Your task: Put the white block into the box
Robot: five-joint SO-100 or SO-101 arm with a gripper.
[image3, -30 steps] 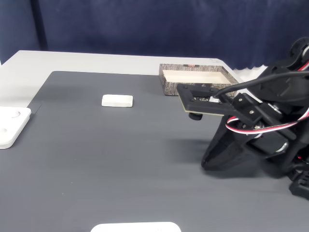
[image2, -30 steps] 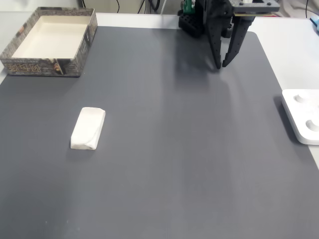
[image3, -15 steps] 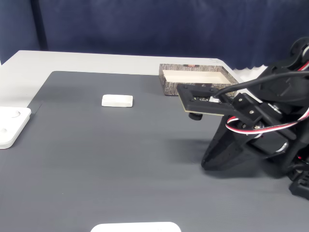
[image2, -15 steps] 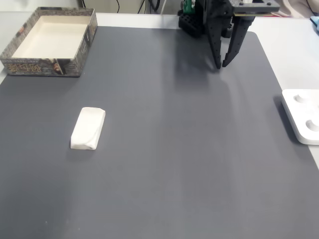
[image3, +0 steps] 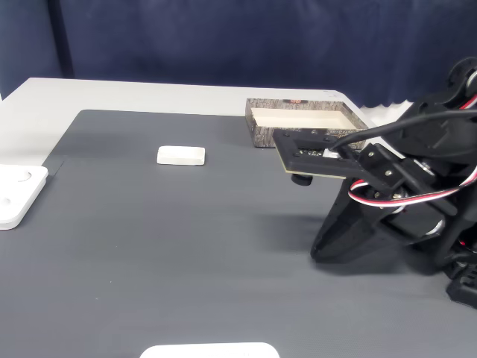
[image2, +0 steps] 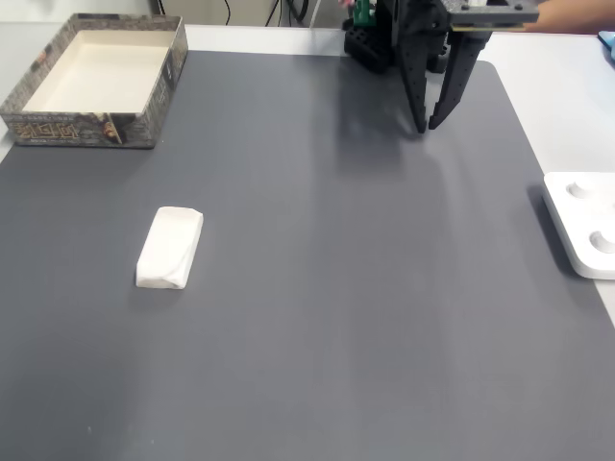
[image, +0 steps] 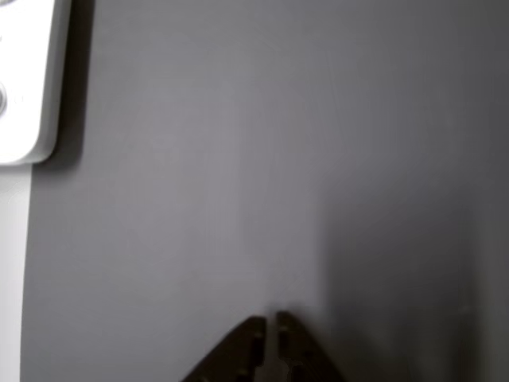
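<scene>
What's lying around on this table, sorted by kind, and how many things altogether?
White block: 1
Box: 1
Flat white devices: 2
Dark grey mat: 1
Robot gripper: 1
Total: 6

1. A lab or hobby robotics bench: a large dark grey mat [image2: 327, 288] covers a white table [image3: 134, 93].
2. A dark blue curtain [image3: 223, 37] closes off the top of a fixed view.
3. Black cables [image2: 288, 12] trail at the upper edge of a fixed view.
</scene>
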